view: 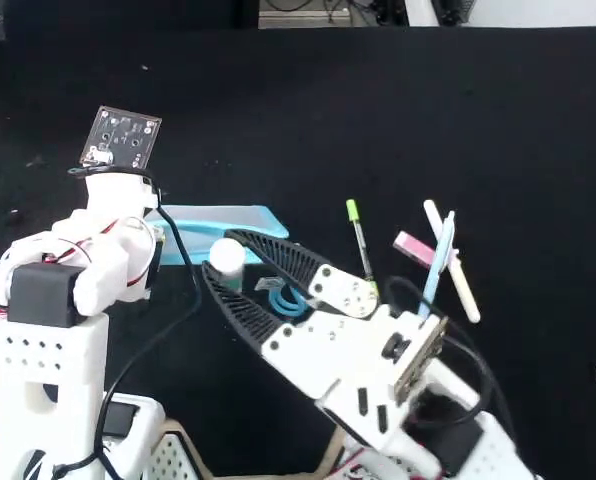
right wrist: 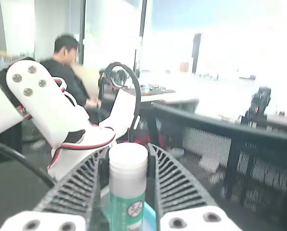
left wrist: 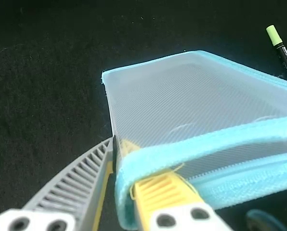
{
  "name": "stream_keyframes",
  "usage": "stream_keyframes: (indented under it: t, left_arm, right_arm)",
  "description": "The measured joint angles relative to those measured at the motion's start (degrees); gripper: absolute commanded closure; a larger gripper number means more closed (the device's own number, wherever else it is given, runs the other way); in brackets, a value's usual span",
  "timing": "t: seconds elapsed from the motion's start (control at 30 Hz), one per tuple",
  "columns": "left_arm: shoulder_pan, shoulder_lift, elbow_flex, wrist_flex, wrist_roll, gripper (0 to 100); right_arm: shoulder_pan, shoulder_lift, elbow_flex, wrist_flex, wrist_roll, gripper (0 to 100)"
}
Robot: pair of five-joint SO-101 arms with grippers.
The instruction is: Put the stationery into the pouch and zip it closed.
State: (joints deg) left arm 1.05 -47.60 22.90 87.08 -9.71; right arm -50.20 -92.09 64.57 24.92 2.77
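Fingers of left gripper clamped on translucent blue-edged zip pouch

Right gripper closed round white-capped green glue stick at its edge. Unpacked, rightward: green-capped black pen, pink eraser, light-blue pen, white pen. Zipping last.

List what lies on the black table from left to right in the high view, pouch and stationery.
light blue mesh zip pouch → black pen with a green cap → pink rectangular eraser → crossed white and blue pens
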Motion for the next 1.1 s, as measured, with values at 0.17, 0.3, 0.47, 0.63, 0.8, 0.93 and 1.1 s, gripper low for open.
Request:
stream_keyframes:
  t: [0.17, 0.3, 0.47, 0.63, 0.8, 0.93, 1.1]
  left_arm:
    - [0.0, 0.0, 0.0, 0.0, 0.0, 97]
    - [0.0, 0.0, 0.0, 0.5, 0.0, 97]
    - [0.0, 0.0, 0.0, 1.4, 0.0, 97]
    - [0.0, 0.0, 0.0, 1.4, 0.0, 97]
    - [0.1, 0.0, 0.0, 1.7, 0.0, 97]
    - [0.3, 0.0, 0.0, 1.7, 0.0, 97]
    - [0.4, 0.0, 0.0, 1.7, 0.0, 97]
  right_arm:
    - [0.0, -1.7, 10.6, -15.6, 6.9, 98.8]
    - [0.0, -1.8, 17.4, -27.5, 12.5, 98.8]
    - [0.0, -1.8, 23.2, -37.5, 13.9, 98.8]
    - [0.0, -1.8, 27.4, -39.0, 13.9, 98.8]
    - [0.3, -1.8, 29.7, -39.4, 14.0, 98.7]
    - [3.5, -1.8, 29.8, -39.4, 13.9, 98.6]
    - [4.2, -1.8, 29.8, -35.5, 13.8, 91.5]
